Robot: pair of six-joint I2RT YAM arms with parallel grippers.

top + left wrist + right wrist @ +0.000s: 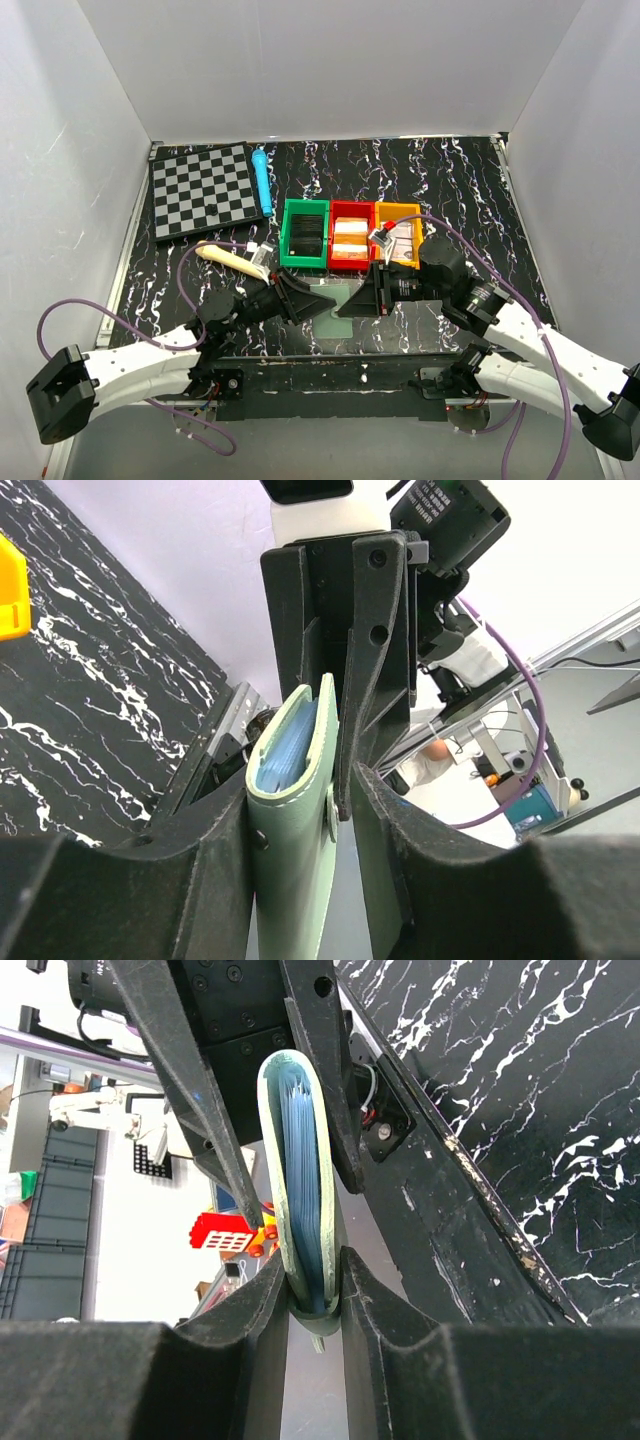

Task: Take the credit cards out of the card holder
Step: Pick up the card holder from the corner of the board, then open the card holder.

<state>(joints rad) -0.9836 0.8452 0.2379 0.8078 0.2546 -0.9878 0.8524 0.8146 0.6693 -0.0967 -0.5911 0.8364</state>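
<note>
Card holder (337, 298): held over the near strip of the table (470, 190), folded, standing on edge, long axis front to back. Left claw (318, 304) still partly open, closing on one side, right claw (352, 299) pinched shut on the other, neither nearer. Beyond: green bin (305, 233).

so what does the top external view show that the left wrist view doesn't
Only the top external view: the checkerboard, a blue pen-like stick, the green bin and the red bin. Only the left wrist view: the card holder's pale blue inner panels, seen edge-on. Both: the orange bin, and the card holder held between the left gripper and right gripper over the marbled table.
</note>
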